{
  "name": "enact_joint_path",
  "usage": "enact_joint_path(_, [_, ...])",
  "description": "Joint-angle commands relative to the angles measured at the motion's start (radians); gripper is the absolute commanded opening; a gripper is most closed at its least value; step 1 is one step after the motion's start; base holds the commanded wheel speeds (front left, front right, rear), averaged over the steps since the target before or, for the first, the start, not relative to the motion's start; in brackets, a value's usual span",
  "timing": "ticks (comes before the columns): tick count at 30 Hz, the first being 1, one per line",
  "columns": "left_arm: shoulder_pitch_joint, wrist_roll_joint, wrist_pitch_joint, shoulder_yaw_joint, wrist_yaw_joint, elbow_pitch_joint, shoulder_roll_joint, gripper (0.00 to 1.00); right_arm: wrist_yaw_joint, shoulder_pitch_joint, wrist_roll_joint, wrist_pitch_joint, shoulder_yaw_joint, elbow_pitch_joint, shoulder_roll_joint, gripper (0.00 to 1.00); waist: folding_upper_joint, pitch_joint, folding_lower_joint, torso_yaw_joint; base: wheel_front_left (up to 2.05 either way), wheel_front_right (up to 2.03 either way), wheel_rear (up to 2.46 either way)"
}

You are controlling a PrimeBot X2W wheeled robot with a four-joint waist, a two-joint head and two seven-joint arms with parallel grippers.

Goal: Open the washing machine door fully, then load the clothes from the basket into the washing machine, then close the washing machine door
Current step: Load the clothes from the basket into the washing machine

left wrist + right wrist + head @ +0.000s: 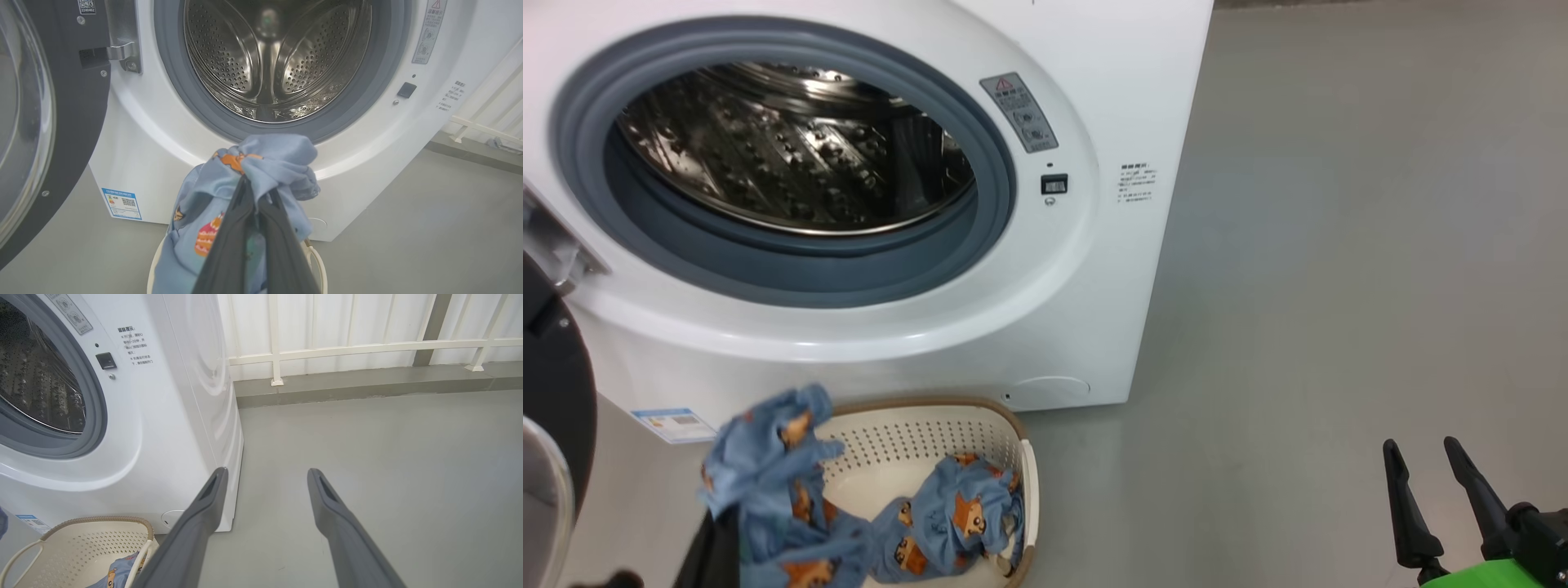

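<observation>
Light blue soft fabric printed with orange-brown cartoon animal faces: that's the clothes (768, 465), and one bunch of them is up above the left end of the basket. It's pinched in the left gripper (257, 194), both long dark fingers clamped tight on a gathered fold. The rest trails down and lies heaped inside the small cream-white perforated plastic basket (915, 441) with the brown woven-look rim.

By the look of it, this is light, limp stuff. It has no stiffness at all, so it will drape and swing wherever the arm goes. It isn't fragile and it isn't slick, though a thin fold could slide out of a narrow pinch. A thick bunched knot is the place to hold, and that's roughly where the fingers sit. The hanging tail is the worry, since it could catch on the basket rim or on the grey rubber gasket (1001, 196) on the way in.

The basket stands on the grey floor (1339, 286) just in front of the big white boxy front-loading washing machine (1111, 286). The perforated steel drum (792, 147) is directly above and beyond the bundle, with no cloth in the part that shows. The large round door (81, 122), with its glossy black rim and domed glass, is swung out to the left.

Well apart on the right, the right gripper (1421, 447) hangs over bare floor, fingers spread wide and holding nothing.
</observation>
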Motion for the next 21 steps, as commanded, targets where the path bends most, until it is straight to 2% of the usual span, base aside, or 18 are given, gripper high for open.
enact_joint_path(1, [-0.077, -0.004, -0.01, 0.043, -0.003, -0.038, 0.026, 0.0, 0.003, -0.015, 0.005, -0.005, 0.02, -0.029, -0.01, 1.0, 0.0, 0.022, 0.0, -0.005, 0.0, 0.0, 0.0])
enact_joint_path(5, [-0.141, -0.015, -0.01, 0.044, -0.003, -0.041, 0.038, 0.0, 0.003, -0.029, 0.003, -0.005, 0.023, -0.032, -0.005, 1.0, 0.0, 0.049, 0.0, -0.008, 0.0, 0.0, 0.0])
enact_joint_path(12, [-0.37, -0.021, -0.01, 0.026, -0.003, -0.024, 0.086, 0.0, 0.003, -0.074, -0.003, -0.005, 0.032, -0.04, 0.013, 1.0, 0.0, 0.136, 0.0, -0.027, 0.0, 0.0, 0.0])
enact_joint_path(21, [-0.737, -0.05, -0.01, -0.018, -0.003, 0.155, 0.161, 0.0, 0.003, -0.17, -0.012, -0.005, 0.063, -0.052, 0.04, 1.0, 0.0, 0.268, 0.0, -0.083, 0.0, 0.0, 0.0])
